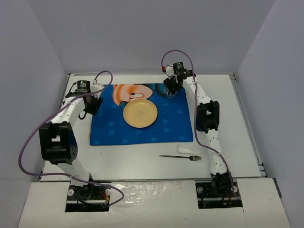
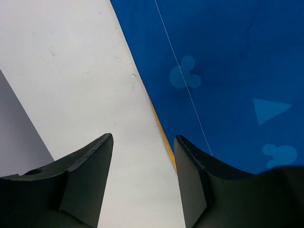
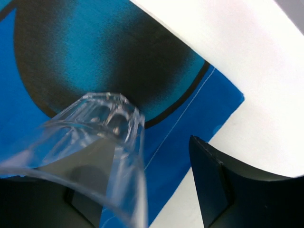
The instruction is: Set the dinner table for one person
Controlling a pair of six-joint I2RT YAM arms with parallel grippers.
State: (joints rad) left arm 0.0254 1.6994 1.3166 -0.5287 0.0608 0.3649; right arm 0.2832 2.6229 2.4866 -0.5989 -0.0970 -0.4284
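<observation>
The large white matte dinner table (image 1: 223, 118) spreads under everything. On it lies the blue cartoon-mouse placemat (image 1: 156, 133), with the round yellow plate (image 1: 140, 113) sitting near its middle.

All the action is at the mat's far right corner. The right gripper (image 1: 171, 89) is down there with the clear faceted drinking glass (image 3: 104, 128) between its jaws. Those jaws stand apart, and there's a visible gap between the glass wall and the right finger (image 3: 213, 180), so it doesn't look clamped. I'd call this the glass being placed.

Next up, by my read, is closing the jaws on the glass again. Then the cutlery: the thin dark fork (image 1: 180, 156) and the small white spoon (image 1: 187, 150) lie on bare table just off the mat's near right edge.

The left gripper (image 2: 142, 137) hovers over the mat's left edge, jaws parted and holding nothing.

Some things are hard to judge. From above the wrist hides most of the glass, and its base is out of sight, so I can't tell whether it stands flat. The other finger shows only through the glass.
</observation>
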